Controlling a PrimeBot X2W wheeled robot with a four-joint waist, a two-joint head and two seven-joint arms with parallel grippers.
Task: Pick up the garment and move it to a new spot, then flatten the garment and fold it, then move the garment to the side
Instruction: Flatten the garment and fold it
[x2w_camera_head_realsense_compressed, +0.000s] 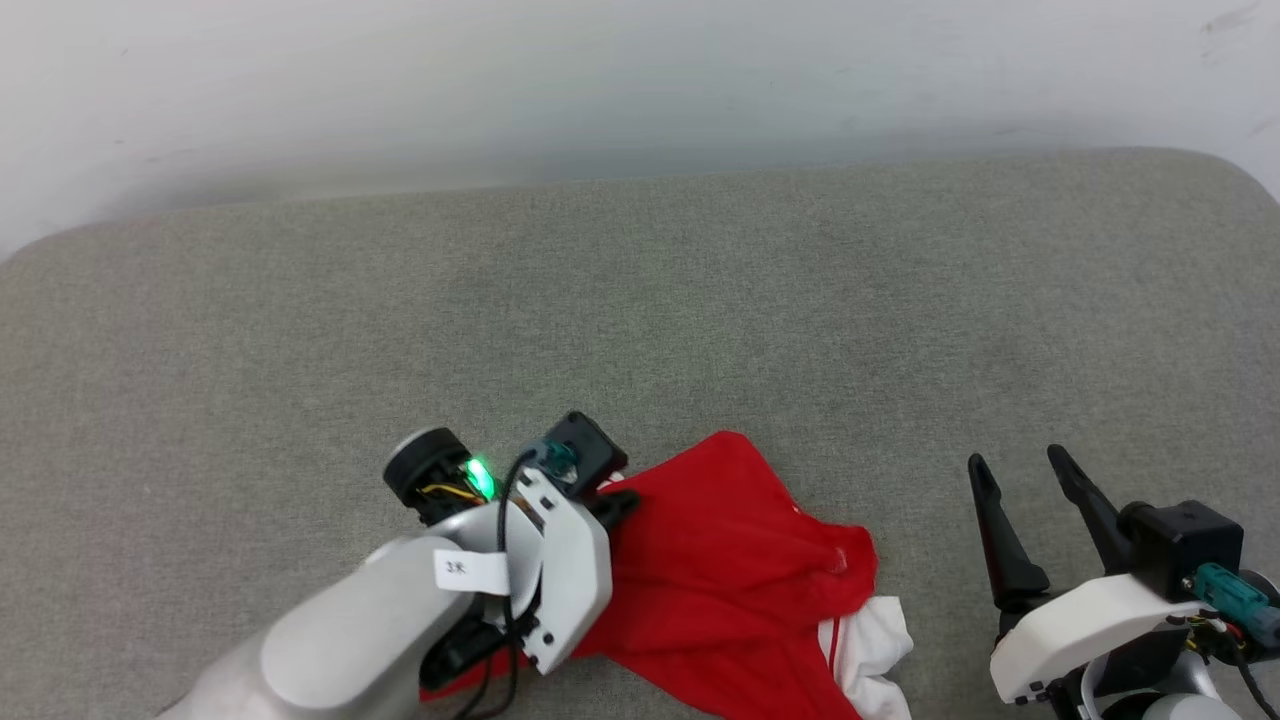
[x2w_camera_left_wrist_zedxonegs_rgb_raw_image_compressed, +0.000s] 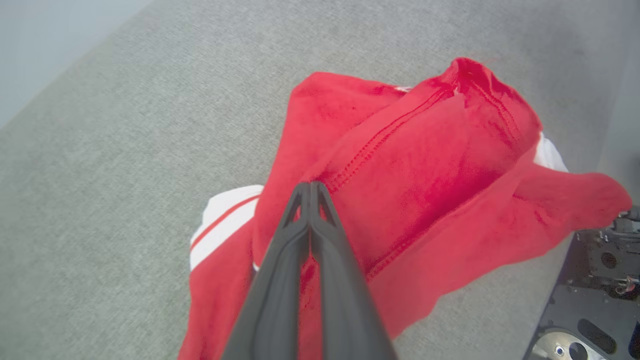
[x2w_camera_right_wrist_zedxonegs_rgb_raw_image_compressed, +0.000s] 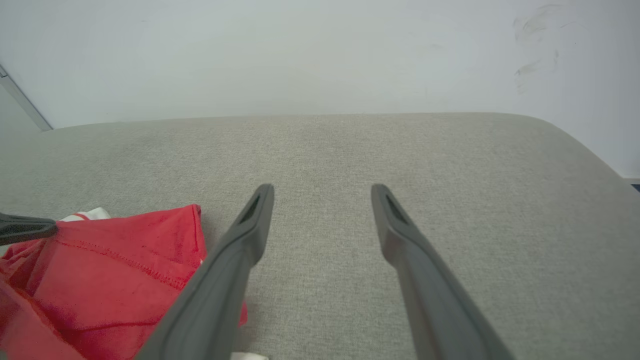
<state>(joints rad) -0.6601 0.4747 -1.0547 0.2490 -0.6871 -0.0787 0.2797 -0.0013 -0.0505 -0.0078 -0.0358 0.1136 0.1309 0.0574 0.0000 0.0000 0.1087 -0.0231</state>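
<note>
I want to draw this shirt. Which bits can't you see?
- Head view: the bottom edge cuts off the garment; the left arm covers its left side.
- Left wrist view: the shut left gripper covers the cloth beneath it.
- Right wrist view: the left edge cuts it off; a finger of the right gripper hides one corner.
- Everywhere: folds hide its front.

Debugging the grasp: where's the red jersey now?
The crumpled red fabric jersey with white sleeves lies low-centre in the head view on the grey padded surface, the left pincer shut on its hem, the open right pincer apart to its right.
</note>
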